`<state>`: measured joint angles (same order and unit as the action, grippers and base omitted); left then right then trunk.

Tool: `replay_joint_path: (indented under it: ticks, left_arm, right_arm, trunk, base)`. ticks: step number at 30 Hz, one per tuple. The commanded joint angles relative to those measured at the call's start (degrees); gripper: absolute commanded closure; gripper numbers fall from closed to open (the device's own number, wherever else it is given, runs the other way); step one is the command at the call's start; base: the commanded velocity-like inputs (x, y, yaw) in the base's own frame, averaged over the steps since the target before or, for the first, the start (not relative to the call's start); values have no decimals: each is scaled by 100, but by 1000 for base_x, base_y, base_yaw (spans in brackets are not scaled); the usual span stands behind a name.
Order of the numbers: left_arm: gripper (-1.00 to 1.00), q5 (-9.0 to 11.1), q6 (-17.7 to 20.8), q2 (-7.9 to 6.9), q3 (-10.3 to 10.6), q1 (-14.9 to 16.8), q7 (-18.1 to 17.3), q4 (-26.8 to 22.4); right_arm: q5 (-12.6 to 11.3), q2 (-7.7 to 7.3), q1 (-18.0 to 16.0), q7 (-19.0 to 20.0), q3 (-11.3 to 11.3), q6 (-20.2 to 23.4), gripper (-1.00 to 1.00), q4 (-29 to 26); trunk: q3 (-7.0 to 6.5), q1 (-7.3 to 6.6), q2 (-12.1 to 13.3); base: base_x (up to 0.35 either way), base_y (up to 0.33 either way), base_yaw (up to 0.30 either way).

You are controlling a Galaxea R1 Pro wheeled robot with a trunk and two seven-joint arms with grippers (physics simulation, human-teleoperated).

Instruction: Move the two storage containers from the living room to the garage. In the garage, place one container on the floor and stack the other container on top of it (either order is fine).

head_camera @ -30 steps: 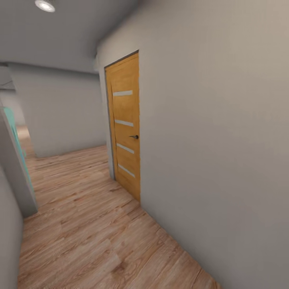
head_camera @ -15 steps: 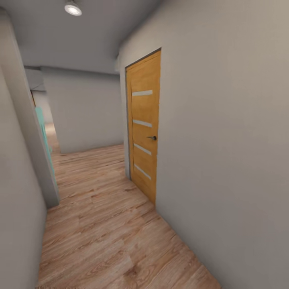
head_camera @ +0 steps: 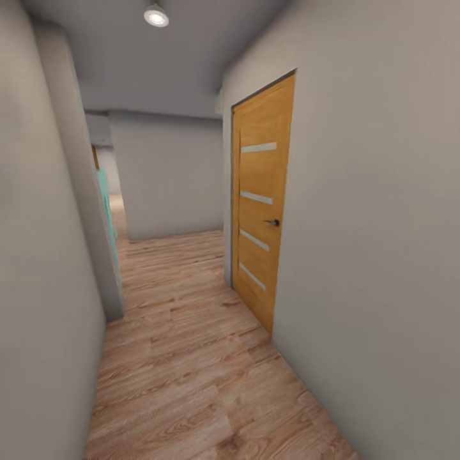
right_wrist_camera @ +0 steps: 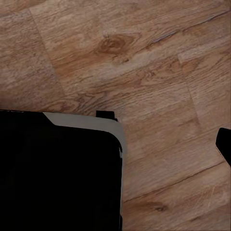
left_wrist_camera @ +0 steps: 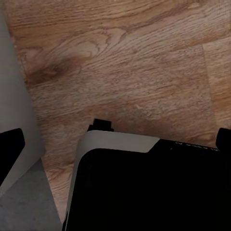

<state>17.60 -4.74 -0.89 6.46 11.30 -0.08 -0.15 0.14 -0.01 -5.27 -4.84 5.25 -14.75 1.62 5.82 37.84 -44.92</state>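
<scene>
**Hallway in transit: wood floor, one closed door, no bins in sight**

Item 1. Corridor, head view. A narrow passage with a light wood-plank floor (head_camera: 191, 358) running away from the camera. Plain grey walls stand on both sides; the right wall (head_camera: 383, 255) fills most of that side of the picture.

Item 2. Wooden door (head_camera: 260, 211), set in the right wall, closed. Honey-coloured, with four pale horizontal strips down its face and a small dark lever handle (head_camera: 272, 222) near its near edge.

Item 3. Ceiling spotlight (head_camera: 156, 15), round and lit, on the grey ceiling.

Item 4. Teal panel (head_camera: 107, 211), a thin upright sliver at the left wall's corner, where the passage opens sideways. What it belongs to cannot be told.

Item 5. Far wall (head_camera: 169, 176), grey, closing the corridor's end, with an opening to its left.

Item 6. Robot base (left_wrist_camera: 144, 187), left wrist view: a dark body with a pale grey rounded edge, over the plank floor, with a grey wall foot at one side. The right wrist view shows the same dark body (right_wrist_camera: 57, 173) above bare planks.

Item 7. Grippers. Small dark tips at the edges of the wrist views may be finger ends; whether either gripper's fingers are apart or together cannot be told.

Item 8. Storage containers: nowhere in these views, so their place cannot be given.
</scene>
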Motion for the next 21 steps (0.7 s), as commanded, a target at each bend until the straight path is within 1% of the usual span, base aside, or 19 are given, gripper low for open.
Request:
replay_joint_path:
  ticks: [1, 3, 6, 14, 21]
  left_arm:
    - [-100, 53, -18, 1, 48, 5, -1, 6]
    - [-100, 52, -18, 1, 48, 4, -1, 6]
    - [-100, 53, -18, 5, 48, 4, -1, 6]
    - [-100, 54, -18, 9, 48, 3, -1, 9]
    - [-100, 52, -18, 9, 48, 3, -1, 7]
  right_arm:
    - [0, 1, -9, -26, 45, -27, -100, 17]
    - [1, -1, -9, -26, 46, -27, -100, 15]
    - [7, -4, -9, -18, 46, -27, -100, 19]
    - [10, -17, -8, -14, 72, -19, -100, 17]
    - [12, -17, -7, -28, 80, -19, -100, 17]
  trunk:
    - [9, 3, -6]
    - [9, 3, -6]
    - [9, 3, -6]
    - [9, 3, -6]
    - [9, 3, -6]
  base:
    - [156, 0, 284]
    - [156, 0, 257]
    - [156, 0, 142]
    - [166, 0, 12]
    - [260, 0, 0]
